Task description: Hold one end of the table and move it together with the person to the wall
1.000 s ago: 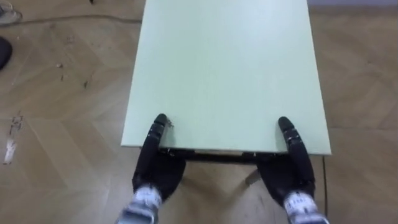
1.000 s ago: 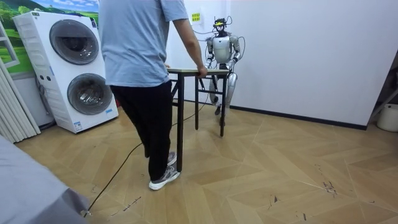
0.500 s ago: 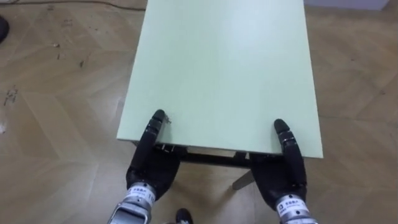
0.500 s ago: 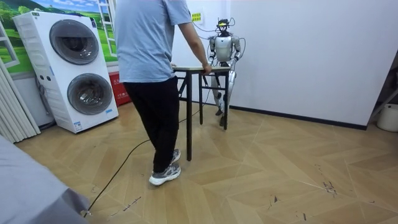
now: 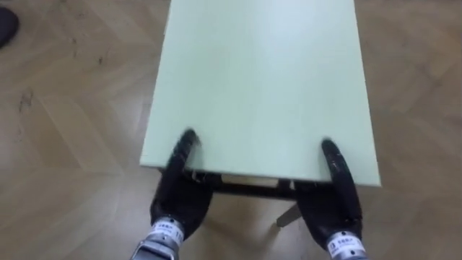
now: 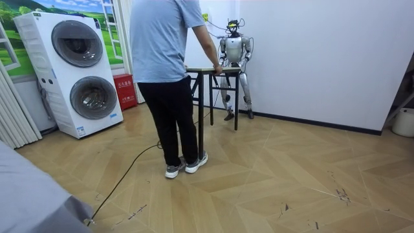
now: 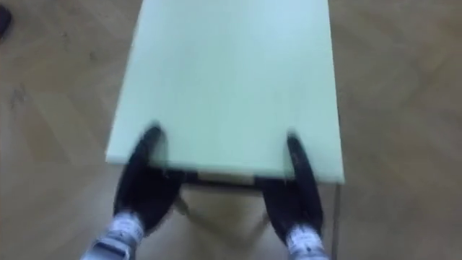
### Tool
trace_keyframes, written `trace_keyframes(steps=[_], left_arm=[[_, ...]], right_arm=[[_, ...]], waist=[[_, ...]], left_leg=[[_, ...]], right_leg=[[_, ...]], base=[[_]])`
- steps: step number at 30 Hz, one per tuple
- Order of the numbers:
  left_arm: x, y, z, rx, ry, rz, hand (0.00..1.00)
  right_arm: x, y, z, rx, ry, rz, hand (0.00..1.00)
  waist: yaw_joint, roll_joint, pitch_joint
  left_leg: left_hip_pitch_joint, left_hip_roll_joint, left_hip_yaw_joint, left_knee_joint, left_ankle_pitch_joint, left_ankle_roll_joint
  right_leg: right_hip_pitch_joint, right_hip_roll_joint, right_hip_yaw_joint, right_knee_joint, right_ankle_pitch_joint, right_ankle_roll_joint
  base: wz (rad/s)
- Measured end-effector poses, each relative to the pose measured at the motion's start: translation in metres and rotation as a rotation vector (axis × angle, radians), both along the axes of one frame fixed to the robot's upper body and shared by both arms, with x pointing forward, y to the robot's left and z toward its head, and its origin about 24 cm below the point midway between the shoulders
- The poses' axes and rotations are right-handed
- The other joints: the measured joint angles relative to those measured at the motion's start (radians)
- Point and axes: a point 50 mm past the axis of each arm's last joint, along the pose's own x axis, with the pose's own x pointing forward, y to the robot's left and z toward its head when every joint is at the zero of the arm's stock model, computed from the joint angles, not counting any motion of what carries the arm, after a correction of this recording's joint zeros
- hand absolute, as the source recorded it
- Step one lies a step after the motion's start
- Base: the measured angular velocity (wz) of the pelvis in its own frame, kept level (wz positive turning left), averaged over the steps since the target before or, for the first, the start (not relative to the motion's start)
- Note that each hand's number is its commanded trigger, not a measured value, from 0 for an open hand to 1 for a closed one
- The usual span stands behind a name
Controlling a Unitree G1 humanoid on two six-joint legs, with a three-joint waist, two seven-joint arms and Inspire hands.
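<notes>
Table (image 5: 260, 79) is carried between us and the person (image 6: 165, 58), who holds its far end.

Left hand (image 5: 180, 201) and right hand (image 5: 333, 208) are at the table's near corners. On each, one of the fingers (image 5: 188, 141) lies on top and the rest reach under the edge, pinching it.

Risk, as we judge it: the hold is shallow. A push from the far end quicker than our steps could slip the edge free or drive the table into us.

Against a second ago: the table has shifted toward our end, with the person stepping along at its far end. Our grip is unchanged.
</notes>
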Motion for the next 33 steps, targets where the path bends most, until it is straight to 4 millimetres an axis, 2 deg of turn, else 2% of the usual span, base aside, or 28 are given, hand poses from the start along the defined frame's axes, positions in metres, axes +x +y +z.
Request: trace_keyframes(steps=[1,2,3,4,5,6,7,8,9,10,11,12,13,15,16,17,18,19,20,21,22,23,24,25,26,27,29,33], left_arm=[[0.001,0.005,0.005,-0.002,-0.028,0.009,1.0],[0.003,-0.001,0.002,-0.025,-0.019,0.012,1.0],[0.003,-0.002,0.002,-0.033,-0.021,0.017,1.0],[0.003,-0.003,0.002,-0.035,-0.021,0.015,1.0],[0.005,-0.007,0.001,-0.044,-0.019,0.013,1.0],[0.007,-0.011,0.0,-0.049,-0.016,0.009,1.0],[0.008,-0.013,-0.001,-0.048,-0.016,0.002,1.0],[0.01,-0.014,-0.002,-0.046,-0.015,-0.003,1.0],[0.012,-0.014,-0.001,-0.039,-0.023,-0.007,1.0],[0.013,-0.014,0.0,-0.033,-0.028,-0.007,1.0],[0.015,-0.013,0.0,-0.024,-0.032,-0.005,1.0],[0.015,-0.011,-0.001,-0.013,-0.029,-0.006,1.0],[0.013,-0.011,-0.004,-0.002,-0.017,-0.006,1.0],[0.007,-0.015,-0.01,-0.001,0.009,-0.018,1.0],[0.006,-0.016,-0.011,0.0,0.013,-0.022,1.0],[0.006,-0.016,-0.012,0.002,0.02,-0.023,1.0],[0.006,-0.015,-0.013,0.01,0.022,-0.021,1.0],[0.006,-0.015,-0.014,0.014,0.026,-0.023,1.0],[0.006,-0.018,-0.016,0.021,0.032,-0.034,1.0],[0.006,-0.02,-0.017,0.034,0.031,-0.042,1.0],[0.006,-0.02,-0.017,0.039,0.031,-0.043,1.0],[0.006,-0.019,-0.017,0.041,0.031,-0.041,1.0],[0.006,-0.019,-0.017,0.04,0.031,-0.037,1.0],[0.006,-0.018,-0.017,0.041,0.03,-0.036,1.0],[0.007,-0.018,-0.016,0.044,0.027,-0.033,1.0],[0.007,-0.017,-0.016,0.046,0.025,-0.031,1.0],[0.006,-0.015,-0.016,0.049,0.025,-0.024,1.0],[0.003,-0.015,-0.016,0.048,0.027,-0.021,1.0]], right_arm=[[0.003,0.003,0.007,-0.004,-0.033,0.015,1.0],[0.008,-0.002,0.009,-0.032,-0.044,0.014,1.0],[0.014,-0.005,0.01,-0.053,-0.053,0.028,1.0],[0.018,-0.005,0.011,-0.058,-0.062,0.031,1.0],[0.019,-0.008,0.012,-0.064,-0.065,0.024,1.0],[0.017,-0.009,0.011,-0.065,-0.06,0.017,1.0],[0.017,-0.01,0.01,-0.065,-0.058,0.009,1.0],[0.016,-0.012,0.008,-0.066,-0.054,-0.001,1.0],[0.016,-0.013,0.007,-0.059,-0.059,-0.015,1.0],[0.016,-0.013,0.007,-0.055,-0.06,-0.019,1.0],[0.015,-0.011,0.006,-0.043,-0.054,-0.022,1.0],[0.014,-0.01,0.004,-0.036,-0.045,-0.023,1.0],[0.01,-0.01,0.001,-0.033,-0.027,-0.019,1.0],[0.001,-0.013,-0.005,-0.027,0.008,-0.029,1.0],[0.0,-0.014,-0.006,-0.026,0.014,-0.033,1.0],[-0.002,-0.015,-0.008,-0.024,0.023,-0.032,1.0],[-0.002,-0.014,-0.008,-0.021,0.028,-0.028,1.0],[-0.003,-0.013,-0.009,-0.018,0.033,-0.031,1.0],[-0.008,-0.014,-0.013,-0.015,0.052,-0.044,1.0],[-0.012,-0.015,-0.015,-0.009,0.059,-0.062,1.0],[-0.013,-0.015,-0.015,-0.006,0.062,-0.062,1.0],[-0.013,-0.014,-0.015,-0.003,0.062,-0.059,1.0],[-0.013,-0.014,-0.015,-0.001,0.061,-0.057,1.0],[-0.012,-0.013,-0.015,0.0,0.06,-0.055,1.0],[-0.012,-0.012,-0.015,0.001,0.059,-0.056,1.0],[-0.012,-0.011,-0.015,0.003,0.059,-0.056,1.0],[-0.012,-0.01,-0.014,0.005,0.058,-0.05,1.0],[-0.012,-0.009,-0.014,0.001,0.056,-0.047,1.0]], waist=[[0.006,-0.01,0.0076],[0.024,0.023,0.0062],[0.031,0.029,0.0091],[0.023,0.03,0.0088],[0.006,0.029,0.0084],[-0.005,0.023,0.0079],[-0.006,0.02,0.0086],[-0.009,0.013,0.0095],[-0.008,0.01,0.0082],[-0.006,0.008,0.0077],[-0.003,-0.002,0.0064],[-0.003,-0.017,0.0054],[-0.01,-0.025,0.002],[-0.029,-0.027,0.0013],[-0.03,-0.027,0.0013],[-0.031,-0.027,0.0013],[-0.037,-0.027,0.0014],[-0.044,-0.027,0.0014],[-0.054,-0.026,0.002],[-0.056,-0.026,0.0018],[-0.054,-0.026,0.0018],[-0.04,-0.025,0.0017],[-0.02,-0.024,0.0014],[-0.01,-0.025,0.0014],[0.011,-0.024,0.001],[0.034,-0.023,0.0007],[0.054,-0.022,0.0],[0.049,-0.026,-0.0014]], left_leg=[[-0.027,-0.011,0.013,0.055,-0.073,-0.013],[-0.038,-0.011,-0.009,0.079,-0.138,-0.012],[-0.047,-0.066,-0.058,0.066,-0.181,0.0],[-0.053,-0.095,-0.08,0.05,-0.188,0.002],[-0.051,-0.144,-0.097,0.002,-0.199,0.015],[-0.035,-0.181,-0.101,-0.057,-0.207,0.029],[-0.021,-0.198,-0.099,-0.095,-0.209,0.033],[0.013,-0.211,-0.088,-0.173,-0.215,0.045],[0.037,-0.217,-0.077,-0.245,-0.234,0.05],[0.045,-0.222,-0.076,-0.273,-0.245,0.06],[0.057,-0.234,-0.074,-0.31,-0.264,0.089],[0.054,-0.249,-0.073,-0.306,-0.258,0.096],[0.048,-0.264,-0.076,-0.289,-0.254,0.103],[0.04,-0.288,-0.072,-0.255,-0.249,0.128],[0.037,-0.295,-0.071,-0.25,-0.244,0.141],[0.028,-0.305,-0.064,-0.239,-0.236,0.161],[0.019,-0.311,-0.036,-0.237,-0.224,0.182],[0.018,-0.312,-0.008,-0.238,-0.219,0.192],[0.023,-0.307,0.059,-0.238,-0.212,0.202],[0.032,-0.306,0.097,-0.243,-0.208,0.205],[0.036,-0.305,0.114,-0.244,-0.206,0.205],[0.038,-0.304,0.144,-0.242,-0.206,0.205],[0.039,-0.305,0.157,-0.238,-0.207,0.205],[0.038,-0.305,0.16,-0.236,-0.207,0.204],[0.038,-0.306,0.163,-0.232,-0.204,0.198],[0.039,-0.302,0.162,-0.232,-0.202,0.195],[0.039,-0.296,0.147,-0.235,-0.201,0.19],[0.039,-0.289,0.118,-0.244,-0.199,0.186]], right_leg=[[-0.024,-0.026,-0.052,-0.063,0.159,0.004],[-0.038,-0.017,-0.118,-0.04,0.128,-0.006],[-0.06,-0.025,-0.174,-0.022,0.131,-0.011],[-0.063,-0.034,-0.187,-0.02,0.131,-0.012],[-0.064,-0.059,-0.225,-0.014,0.131,-0.012],[-0.063,-0.085,-0.249,-0.008,0.132,-0.012],[-0.063,-0.094,-0.252,-0.008,0.132,-0.012],[-0.066,-0.103,-0.25,-0.008,0.132,-0.012],[-0.079,-0.107,-0.248,-0.006,0.132,-0.011],[-0.086,-0.109,-0.247,-0.002,0.132,-0.011],[-0.103,-0.118,-0.245,0.014,0.137,-0.005],[-0.108,-0.132,-0.24,0.022,0.143,-0.001],[-0.102,-0.149,-0.237,0.025,0.167,0.009],[-0.078,-0.18,-0.209,0.014,0.22,0.051],[-0.073,-0.184,-0.193,0.004,0.237,0.065],[-0.069,-0.186,-0.144,-0.017,0.28,0.105],[-0.064,-0.189,-0.109,-0.041,0.315,0.132],[-0.059,-0.196,-0.096,-0.029,0.306,0.145],[-0.057,-0.228,-0.09,0.093,0.205,0.165],[-0.044,-0.255,-0.089,0.235,0.096,0.172],[-0.027,-0.261,-0.089,0.27,0.055,0.177],[0.025,-0.268,-0.083,0.289,-0.015,0.186],[0.078,-0.263,-0.071,0.256,-0.06,0.192],[0.097,-0.259,-0.067,0.224,-0.069,0.197],[0.113,-0.238,-0.067,0.174,-0.07,0.195],[0.125,-0.222,-0.063,0.133,-0.065,0.186],[0.14,-0.201,-0.067,0.088,-0.049,0.169],[0.158,-0.187,-0.07,0.055,-0.04,0.171]], base=[[-0.26],[-0.54],[-0.48],[-0.1],[0.52],[0.6],[0.44],[0.21],[0.12],[0.0],[0.0],[0.06],[0.18],[0.3],[0.22],[0.1],[0.14],[0.44],[0.61],[0.53],[0.14],[-0.23],[-0.31],[-0.34],[-0.41],[-0.48],[-0.39],[0.01]])
